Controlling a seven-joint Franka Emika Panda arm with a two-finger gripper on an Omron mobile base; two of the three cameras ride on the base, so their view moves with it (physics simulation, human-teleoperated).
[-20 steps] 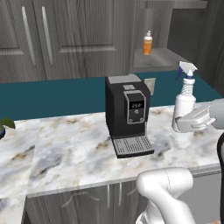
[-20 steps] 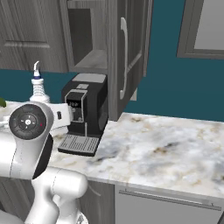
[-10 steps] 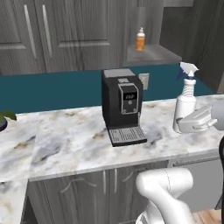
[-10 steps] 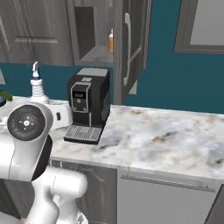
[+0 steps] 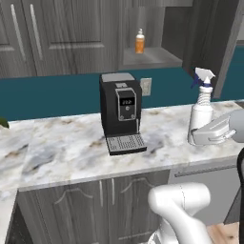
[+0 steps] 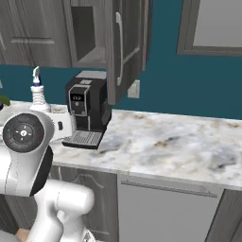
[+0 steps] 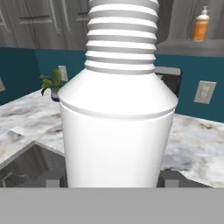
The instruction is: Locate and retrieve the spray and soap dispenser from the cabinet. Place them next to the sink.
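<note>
A home kitchen: dark grey wall cabinets with silver handles, a teal wall, a marble counter, a black coffee machine, and a sink.

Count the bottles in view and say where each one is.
2. The spray is clamped in the gripper above the counter; the soap dispenser stands on the cabinet nook shelf. Others may be hidden.

Teal wall, marble counter, grey lower cabinets, wall outlet
</note>
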